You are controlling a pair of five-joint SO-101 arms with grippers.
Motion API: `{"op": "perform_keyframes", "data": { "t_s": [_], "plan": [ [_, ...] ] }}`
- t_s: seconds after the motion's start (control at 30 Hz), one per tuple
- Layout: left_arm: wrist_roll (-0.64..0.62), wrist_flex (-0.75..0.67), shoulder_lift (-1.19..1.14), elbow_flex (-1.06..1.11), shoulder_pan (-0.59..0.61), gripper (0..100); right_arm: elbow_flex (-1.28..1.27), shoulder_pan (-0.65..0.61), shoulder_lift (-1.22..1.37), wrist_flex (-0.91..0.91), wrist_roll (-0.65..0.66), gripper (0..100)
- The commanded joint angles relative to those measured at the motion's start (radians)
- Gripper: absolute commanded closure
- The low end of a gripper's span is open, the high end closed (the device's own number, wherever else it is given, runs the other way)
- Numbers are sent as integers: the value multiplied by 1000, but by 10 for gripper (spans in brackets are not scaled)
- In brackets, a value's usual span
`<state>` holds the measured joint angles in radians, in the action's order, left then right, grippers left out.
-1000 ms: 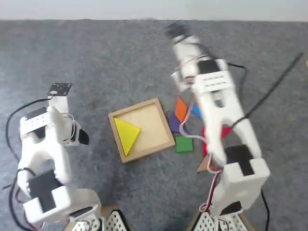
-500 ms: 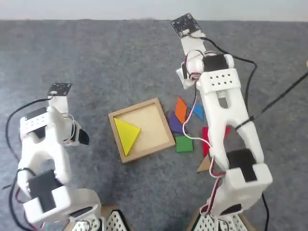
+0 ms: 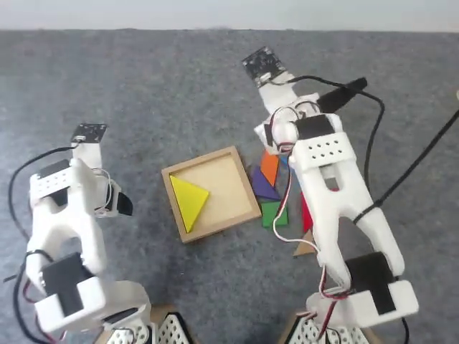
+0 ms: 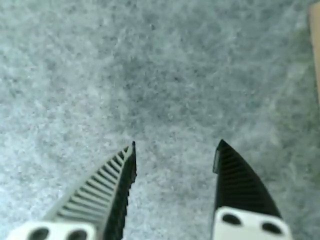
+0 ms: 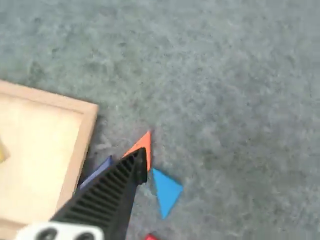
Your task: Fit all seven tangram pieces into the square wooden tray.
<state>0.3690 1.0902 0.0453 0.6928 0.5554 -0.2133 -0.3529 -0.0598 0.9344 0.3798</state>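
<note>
The square wooden tray [image 3: 244,188] lies mid-carpet with a yellow triangle [image 3: 188,201] inside. Just right of it are the orange piece [image 3: 270,166], purple piece [image 3: 262,185], green square [image 3: 272,213], a red piece [image 3: 306,212] and a tan triangle [image 3: 304,246]. My right gripper [image 3: 276,140] hangs over this cluster. In the right wrist view one black finger [image 5: 131,172] has its tip in the air in front of the orange piece [image 5: 142,142], with a blue triangle [image 5: 165,190] beside it and the tray [image 5: 82,145] close by. No second finger sits next to it. My left gripper [image 4: 175,147] is open over bare carpet.
The right arm's white body [image 3: 333,193] covers part of the red and blue pieces. The left arm [image 3: 64,215] stands left of the tray, and the tray's edge [image 4: 316,45] shows off to one side of its gripper. Grey carpet lies all around.
The right arm has risen a little and now sits over the loose pieces, its gripper by the orange one. The left arm has not moved.
</note>
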Motion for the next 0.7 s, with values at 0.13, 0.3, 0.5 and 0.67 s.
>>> {"op": "perform_keyframes", "data": {
  "t_s": [0.13, 0.3, 0.5, 0.67],
  "plan": [
    [14, -17, 12, -4, -8, 754, -14, -70, -65, 53, 127, 134],
    [14, -17, 12, -4, 11, 754, -34, -113, -65, 64, 160, 244],
    [14, -17, 12, -4, 9, 754, -38, -136, -64, 12, -5, 714],
    [14, -17, 12, -4, 9, 754, -32, -209, 16, -84, -227, 912]
  ]
}}
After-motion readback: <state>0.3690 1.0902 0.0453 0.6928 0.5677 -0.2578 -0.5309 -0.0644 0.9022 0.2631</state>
